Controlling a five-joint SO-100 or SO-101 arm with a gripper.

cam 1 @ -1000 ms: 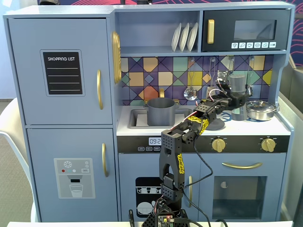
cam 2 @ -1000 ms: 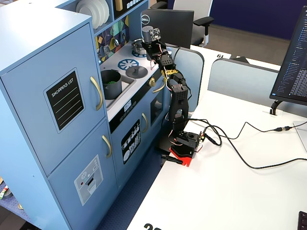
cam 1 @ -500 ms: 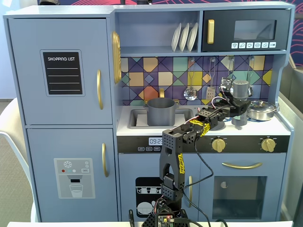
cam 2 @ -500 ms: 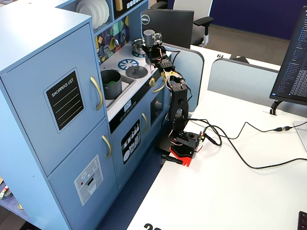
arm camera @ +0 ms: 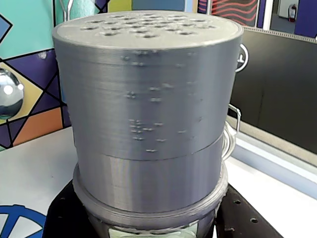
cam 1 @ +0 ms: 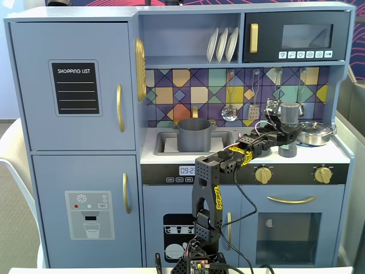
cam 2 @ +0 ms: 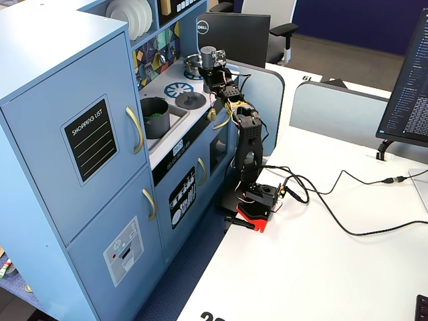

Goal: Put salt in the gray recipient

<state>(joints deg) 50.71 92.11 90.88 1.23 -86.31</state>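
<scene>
Salt [cam 1: 288,128] looks rigid, light and smooth (slippery perhaps), so the tool [cam 1: 287,137] clamped round its lower body seems the sensible hold.

arm [cam 1: 228,162] reaches right, fingers [cam 1: 283,134] closed around a load.

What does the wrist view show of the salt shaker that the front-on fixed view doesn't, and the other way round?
Only the wrist view shows the holes in the cap of the salt shaker and the layered ridges on its side. Only the front-on fixed view shows where it is: upright at the gripper, on the stove side of the counter, well to the right of the gray pot in the sink, with the steel pan just beyond. Both show the shaker upright against the tiled backsplash.
</scene>
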